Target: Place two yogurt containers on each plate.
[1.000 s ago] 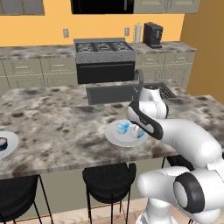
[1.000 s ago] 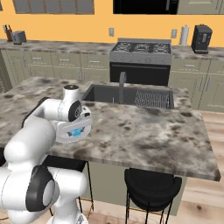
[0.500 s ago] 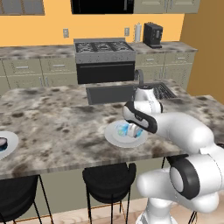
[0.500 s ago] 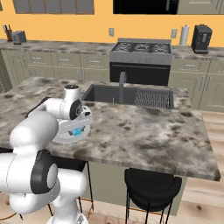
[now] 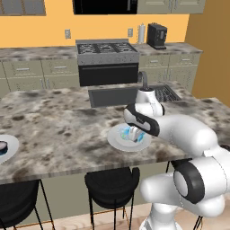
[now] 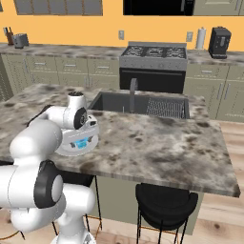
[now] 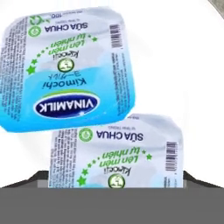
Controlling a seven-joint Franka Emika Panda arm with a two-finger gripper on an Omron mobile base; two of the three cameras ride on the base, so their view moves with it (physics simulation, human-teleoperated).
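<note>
The island counter (image 5: 58, 130) was broad, but the near plate (image 5: 117, 140) sat close to its front edge, beside the sink (image 5: 108, 95). 2 light-blue yogurt tubs (image 7: 70, 70) lay on it, touching, one overlapping the other (image 7: 116, 155). My gripper (image 5: 134, 133) hovered right over them; I could not tell whether its jaws were clear. Lifting crookedly, I judged, could snag the lower tub and drag it off. The far plate (image 5: 10, 147) held 1 dark cup (image 5: 2, 146).

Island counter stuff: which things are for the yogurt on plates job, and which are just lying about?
Job: two light-blue boxy yogurt tubs on the near round pale plate; far-left pale plate with a dark round cup; pincer.
Lying about: black coffee machine, paper towel roll, sink faucet.
</note>
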